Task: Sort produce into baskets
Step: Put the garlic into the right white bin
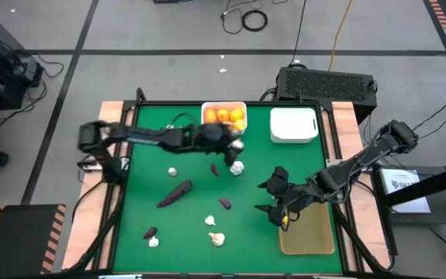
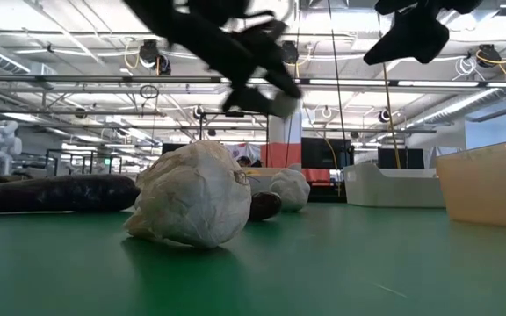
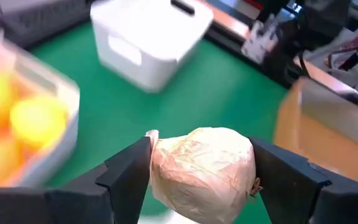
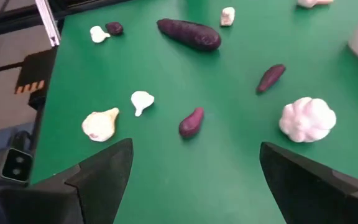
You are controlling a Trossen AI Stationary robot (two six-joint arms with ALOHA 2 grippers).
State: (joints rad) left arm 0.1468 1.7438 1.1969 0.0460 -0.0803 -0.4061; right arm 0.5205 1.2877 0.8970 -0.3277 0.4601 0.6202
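Your left gripper is clamped across a garlic bulb, held above the table near the far edge, beside the white bin of orange fruits. The bulb looks light, with papery, crinkled skin over lumpy cloves; I'd judge it crushable, so pinch its widest middle, not the stem. The empty white bin looks like hard, smooth plastic. Your right gripper hangs spread wide and empty near the tan tray at the right edge.
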